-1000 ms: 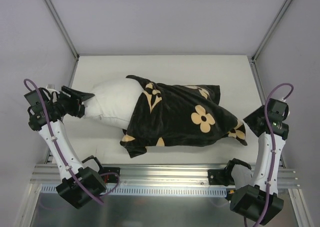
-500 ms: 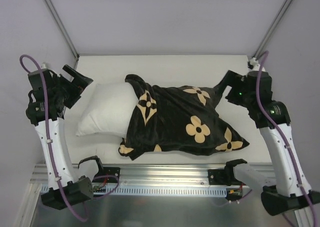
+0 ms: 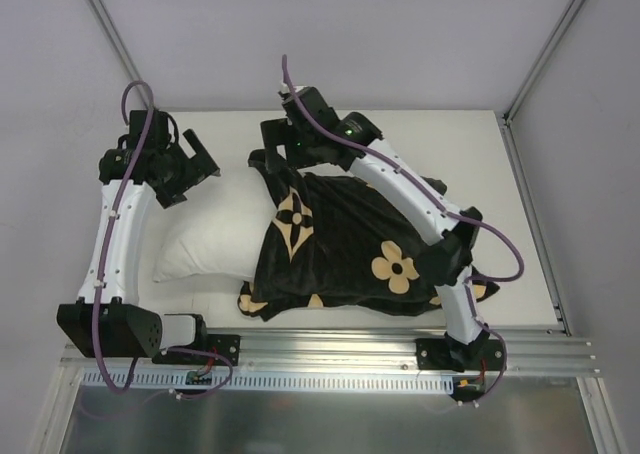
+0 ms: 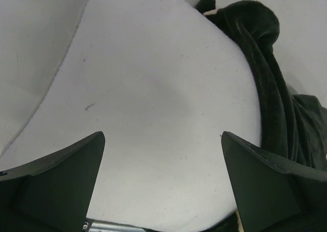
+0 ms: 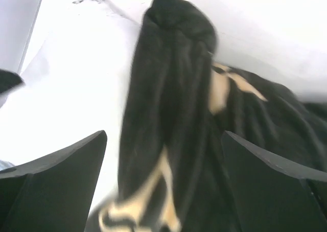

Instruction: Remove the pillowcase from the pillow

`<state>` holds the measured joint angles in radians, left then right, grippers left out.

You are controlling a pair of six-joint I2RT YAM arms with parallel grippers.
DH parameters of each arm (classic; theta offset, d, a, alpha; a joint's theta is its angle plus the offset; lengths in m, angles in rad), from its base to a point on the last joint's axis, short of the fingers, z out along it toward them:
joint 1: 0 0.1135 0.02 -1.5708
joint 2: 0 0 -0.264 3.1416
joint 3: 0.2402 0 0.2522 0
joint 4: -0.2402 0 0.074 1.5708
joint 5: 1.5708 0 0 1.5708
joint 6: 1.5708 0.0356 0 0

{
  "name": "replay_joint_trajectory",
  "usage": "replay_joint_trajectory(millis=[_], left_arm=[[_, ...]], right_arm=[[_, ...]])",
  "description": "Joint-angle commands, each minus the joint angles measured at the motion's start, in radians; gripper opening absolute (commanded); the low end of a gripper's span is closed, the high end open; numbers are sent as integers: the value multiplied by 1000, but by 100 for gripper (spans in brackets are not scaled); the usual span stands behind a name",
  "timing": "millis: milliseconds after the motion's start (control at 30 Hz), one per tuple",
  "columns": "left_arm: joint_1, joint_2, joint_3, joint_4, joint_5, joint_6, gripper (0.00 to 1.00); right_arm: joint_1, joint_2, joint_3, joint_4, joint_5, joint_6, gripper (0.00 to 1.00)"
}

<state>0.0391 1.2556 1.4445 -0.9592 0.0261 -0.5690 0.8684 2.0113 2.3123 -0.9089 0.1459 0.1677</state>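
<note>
The white pillow (image 3: 205,239) lies on the table with its left half bare. The black pillowcase (image 3: 350,254), printed with tan flowers, covers its right half, and its open edge is bunched across the middle. My left gripper (image 3: 205,159) hovers open above the pillow's far left corner; the left wrist view shows white pillow (image 4: 153,99) between the spread fingers (image 4: 66,170) and the pillowcase rim (image 4: 271,78) to the right. My right gripper (image 3: 270,144) is open over the far end of the bunched rim; in the right wrist view the black fold (image 5: 173,114) runs between its fingers, untouched.
The right arm (image 3: 410,199) stretches diagonally across the pillowcase from its base at the near right. White enclosure walls and metal posts (image 3: 118,44) bound the table. An aluminium rail (image 3: 330,349) runs along the near edge.
The right arm swung from the table's right side up to the far edge of the pillow. The right arm reached across over the pillowcase. Both grippers went from partly closed to open.
</note>
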Motion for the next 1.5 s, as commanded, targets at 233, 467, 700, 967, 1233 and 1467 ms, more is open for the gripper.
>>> replay_joint_trajectory(millis=[233, 467, 700, 967, 1233, 1467], left_arm=[[-117, 175, -55, 10, 20, -89, 99], [-154, 220, -179, 88, 61, -97, 3], [-125, 21, -274, 99, -6, -104, 0], [-45, -272, -234, 99, 128, -146, 0], [-45, -282, -203, 99, 146, -151, 0], [-45, -275, -205, 100, 167, -161, 0]], right_arm=[[-2, 237, 136, 31, -118, 82, 91], [-28, 140, -15, 85, -48, 98, 17], [-204, -263, -494, 174, 27, 110, 1], [-427, -629, -855, 277, -22, 101, 1], [-370, -629, -801, 153, -68, 7, 83], [-726, -792, -1010, 195, -107, 84, 96]])
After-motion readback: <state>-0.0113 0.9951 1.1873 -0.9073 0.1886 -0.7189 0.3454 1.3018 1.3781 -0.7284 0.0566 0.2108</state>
